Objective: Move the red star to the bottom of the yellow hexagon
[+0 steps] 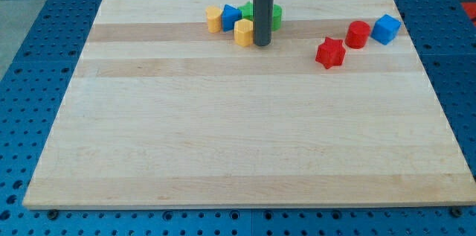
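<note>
Here my tip (262,44) sits just right of the yellow hexagon (243,32), red star (330,52) well apart; no claw shows.

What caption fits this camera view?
My tip rests beside the yellow hexagon; the red star waits apart at the view's right.

Bright, even overhead light; soft shadows, sharp focus.

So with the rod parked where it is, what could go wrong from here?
My tip sits right beside the yellow hexagon, far from the red star; moving off carelessly could nudge the hexagon. The red cylinder and blue cube stand close to the star, so a sloppy approach could knock them too.
</note>
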Motion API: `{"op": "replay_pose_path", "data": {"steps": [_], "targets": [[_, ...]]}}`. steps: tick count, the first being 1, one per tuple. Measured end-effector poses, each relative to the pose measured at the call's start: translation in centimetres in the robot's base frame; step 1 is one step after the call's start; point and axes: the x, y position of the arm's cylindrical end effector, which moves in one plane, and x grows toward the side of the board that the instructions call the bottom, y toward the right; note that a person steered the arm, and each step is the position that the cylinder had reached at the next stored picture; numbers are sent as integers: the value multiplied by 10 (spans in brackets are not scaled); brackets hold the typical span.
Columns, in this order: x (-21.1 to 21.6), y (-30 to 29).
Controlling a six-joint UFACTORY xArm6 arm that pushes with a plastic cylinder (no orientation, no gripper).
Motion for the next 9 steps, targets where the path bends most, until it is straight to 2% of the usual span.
{"op": "replay_pose_path", "data": {"steps": [1, 3, 5, 7, 8, 9], "targets": [[0, 6], [0, 85], [5, 111], [49, 118], [44, 120], [41, 152]]}}
